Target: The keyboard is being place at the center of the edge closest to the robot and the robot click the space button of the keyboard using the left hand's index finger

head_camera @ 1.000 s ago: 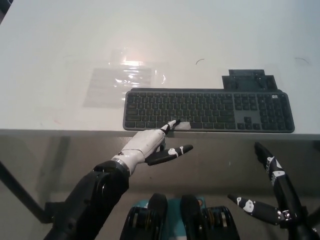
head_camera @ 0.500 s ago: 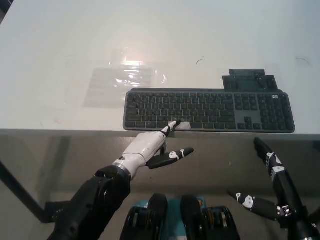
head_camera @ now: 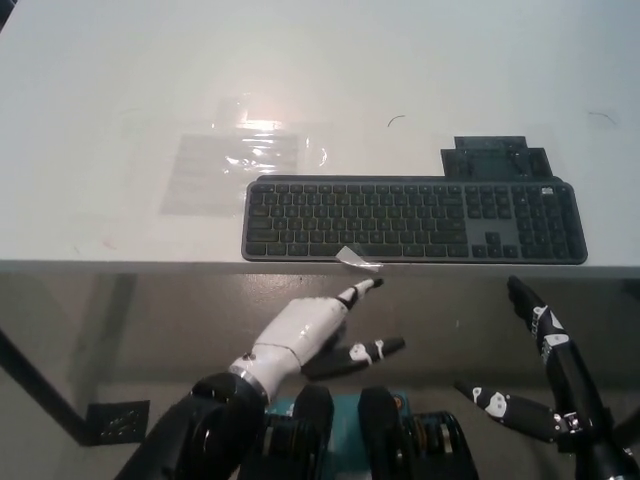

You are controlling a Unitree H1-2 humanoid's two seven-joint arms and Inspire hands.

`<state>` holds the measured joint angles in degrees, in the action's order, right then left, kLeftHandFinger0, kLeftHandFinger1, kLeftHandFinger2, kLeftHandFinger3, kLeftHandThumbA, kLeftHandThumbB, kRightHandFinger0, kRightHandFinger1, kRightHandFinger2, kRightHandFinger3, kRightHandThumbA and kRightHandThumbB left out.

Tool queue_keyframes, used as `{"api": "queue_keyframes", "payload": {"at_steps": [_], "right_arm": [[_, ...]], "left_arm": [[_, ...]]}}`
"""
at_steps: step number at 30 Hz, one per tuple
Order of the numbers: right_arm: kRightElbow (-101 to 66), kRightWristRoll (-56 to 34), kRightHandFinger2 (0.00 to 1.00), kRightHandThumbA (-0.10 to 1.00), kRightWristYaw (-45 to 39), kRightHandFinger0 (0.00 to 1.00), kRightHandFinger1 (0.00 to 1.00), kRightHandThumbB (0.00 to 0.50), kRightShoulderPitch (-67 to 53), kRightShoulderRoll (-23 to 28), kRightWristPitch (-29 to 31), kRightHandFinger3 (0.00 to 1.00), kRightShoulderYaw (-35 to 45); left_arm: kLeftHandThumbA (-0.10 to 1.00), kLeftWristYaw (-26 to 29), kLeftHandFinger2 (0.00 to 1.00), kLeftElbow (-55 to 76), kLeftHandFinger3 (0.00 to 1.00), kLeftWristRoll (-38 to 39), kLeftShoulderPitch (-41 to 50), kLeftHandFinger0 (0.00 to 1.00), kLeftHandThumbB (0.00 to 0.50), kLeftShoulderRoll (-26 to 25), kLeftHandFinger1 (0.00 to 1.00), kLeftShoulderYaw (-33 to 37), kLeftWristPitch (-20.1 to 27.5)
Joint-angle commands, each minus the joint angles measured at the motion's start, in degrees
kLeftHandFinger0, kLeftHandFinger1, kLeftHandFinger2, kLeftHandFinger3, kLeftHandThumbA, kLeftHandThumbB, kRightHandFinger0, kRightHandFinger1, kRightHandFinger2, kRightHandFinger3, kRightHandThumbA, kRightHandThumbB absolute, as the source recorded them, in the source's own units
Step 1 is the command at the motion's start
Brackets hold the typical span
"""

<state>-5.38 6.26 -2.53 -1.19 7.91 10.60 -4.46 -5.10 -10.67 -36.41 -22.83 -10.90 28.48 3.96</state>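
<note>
The key legends on the keyboard (head_camera: pixel 413 220) are too small to be read, so the space bar can be placed only by a small pale scrap (head_camera: pixel 357 259) seen on the front row of keys, left of the middle; whether it is tape or paper cannot be told. A dark flat object (head_camera: pixel 497 158) behind the keyboard's right half is partly covered by it and cannot be identified. A clear plastic sheet (head_camera: pixel 240 160) on the white table (head_camera: pixel 100 80) is made out mostly by its glare. The right hand (head_camera: pixel 545 380) is cut off at the bottom right corner.

The keyboard is seen lying along the table's near edge, roughly centred and a little toward the robot's right.

The left hand (head_camera: pixel 305 330) is held short of the table edge, nothing grasped, its fingers apart and the index fingertip (head_camera: pixel 365 288) extended toward the keyboard but apart from it, just short of the pale scrap. The right hand is held in the air at the right, fingers spread, nothing held.

Half a second ago the left index fingertip was laid on the keyboard's front row at the pale scrap; it has since been drawn back off the keys. The keyboard has not been displaced beyond a slight shift of the whole view
</note>
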Motion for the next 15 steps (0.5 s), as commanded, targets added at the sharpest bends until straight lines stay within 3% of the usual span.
{"api": "queue_keyframes", "payload": {"at_steps": [1,3,5,8,9,13,15], "right_arm": [[-0.84,-0.17,1.0,1.0,-0.16,1.0,1.0,0.248,0.74,0.4,2.28,1.0,0.59],[-0.66,-0.09,1.0,1.0,-0.03,1.0,1.0,0.245,0.47,0.38,2.57,1.0,0.62],[-1.05,-0.58,1.0,1.0,-0.3,1.0,1.0,0.258,0.14,0.32,1.77,1.0,0.58],[-1.04,-0.45,1.0,1.0,-0.39,1.0,1.0,0.254,0.05,0.35,1.78,1.0,0.45],[-0.97,-0.08,1.0,1.0,-0.24,1.0,1.0,0.254,0.07,0.38,1.83,1.0,0.46],[-0.76,0.27,1.0,1.0,-0.09,1.0,1.0,0.25,0.16,0.37,1.67,1.0,0.48],[-0.89,-0.21,1.0,1.0,-0.19,1.0,1.0,0.262,0.07,0.28,1.85,1.0,0.51]], "left_arm": [[1.0,-7.46,0.02,23.81,1.0,4.77,-0.51,0.0,0.381,-1.34,0.0,-2.88,-3.65],[1.0,-8.21,0.03,30.46,1.0,5.29,-0.23,0.0,0.379,-1.36,0.0,-3.75,-4.37],[1.0,-8.7,0.02,36.85,1.0,6.84,0.32,0.0,0.4,-1.1,0.0,-4.76,-5.52],[1.0,-10.22,0.09,45.56,1.0,8.91,0.88,0.0,0.43,-1.75,0.0,-6.19,-8.35],[1.0,-10.48,0.06,47.88,1.0,9.61,1.54,0.0,0.434,-2.15,0.0,-6.68,-9.06],[1.0,-11.05,0.03,52.0,1.0,10.2,3.74,0.0,0.416,-3.66,0.0,-7.71,-9.61],[1.0,-10.76,0.09,53.43,1.0,12.4,6.17,0.0,0.421,-4.92,0.0,-8.43,-8.93]]}}
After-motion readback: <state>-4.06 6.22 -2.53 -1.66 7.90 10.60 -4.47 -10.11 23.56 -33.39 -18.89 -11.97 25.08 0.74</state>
